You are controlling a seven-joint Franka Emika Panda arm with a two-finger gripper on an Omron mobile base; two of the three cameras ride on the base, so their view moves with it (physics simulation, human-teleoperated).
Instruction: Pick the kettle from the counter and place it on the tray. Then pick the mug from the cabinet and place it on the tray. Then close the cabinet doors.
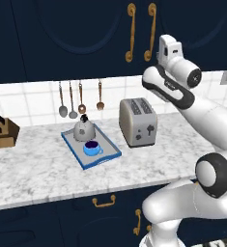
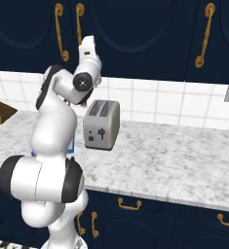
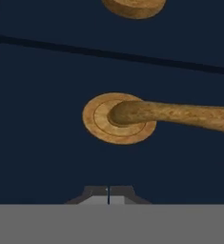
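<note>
The silver-grey kettle (image 1: 83,129) and the blue mug (image 1: 91,147) both stand on the blue-rimmed tray (image 1: 112,153) on the marbled counter (image 1: 37,169). Both navy cabinet doors (image 1: 86,34) are flush, their brass handles (image 1: 130,33) side by side. My gripper (image 3: 108,193) is raised in front of the right door (image 3: 46,143), just off the lower end of its handle (image 3: 180,114). Its fingertips are together, shut, with nothing between them. In the left base view the hand (image 1: 169,48) sits beside that handle's lower end.
A boxy silver toaster (image 1: 138,121) stands right of the tray, under my arm. A knife block (image 1: 1,131) sits at the far left of the counter, and several utensils (image 1: 80,99) hang on the tiled wall. Navy drawers with brass pulls (image 1: 104,201) lie below.
</note>
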